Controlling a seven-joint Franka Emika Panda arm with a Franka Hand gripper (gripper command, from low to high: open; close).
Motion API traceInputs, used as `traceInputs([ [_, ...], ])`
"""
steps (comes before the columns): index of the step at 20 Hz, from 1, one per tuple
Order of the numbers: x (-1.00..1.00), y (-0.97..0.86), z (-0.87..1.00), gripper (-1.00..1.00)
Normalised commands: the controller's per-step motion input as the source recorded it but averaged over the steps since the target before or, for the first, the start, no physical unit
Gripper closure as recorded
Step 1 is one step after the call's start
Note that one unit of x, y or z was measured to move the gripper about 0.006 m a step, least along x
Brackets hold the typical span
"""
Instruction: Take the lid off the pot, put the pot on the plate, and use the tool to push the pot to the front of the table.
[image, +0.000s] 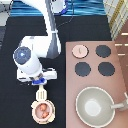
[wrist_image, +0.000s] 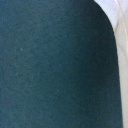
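Pot (image: 43, 110) sits on plate (image: 35, 114) at the exterior view's bottom left; lid (image: 80, 50) off, resting on stove (image: 120, 70). Spatula (image: 41, 93) slants low, head against pot rim, handle clamped in gripper (image: 40, 84). Looks light, stiff, slim: best held high on the handle. Arm folded low over black surface (image: 15, 110).

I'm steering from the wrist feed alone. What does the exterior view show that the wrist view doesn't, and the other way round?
Only the exterior view shows the gripper above the cream-white slotted spatula, which reaches to the pale-pink pot sitting on the cream-tan plate, plus the pale-pink knobbed lid on the pinkish-brown stove and the large grey sink. Only the wrist view shows a pale edge, unidentifiable. Both show the black tabletop.
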Motion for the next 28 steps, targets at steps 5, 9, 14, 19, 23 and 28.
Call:
traceInputs([
  [5, 1.0, 0.09, 0.12, 1.0],
  [9, 0.59, 0.14, 0.33, 1.0],
  [14, -0.59, 0.31, 0.76, 1.0],
  [19, -0.94, 0.22, 0.76, 1.0],
  [23, -1.0, 0.12, 0.49, 1.0],
  [28, -1.0, 0.01, -0.09, 1.0],
])
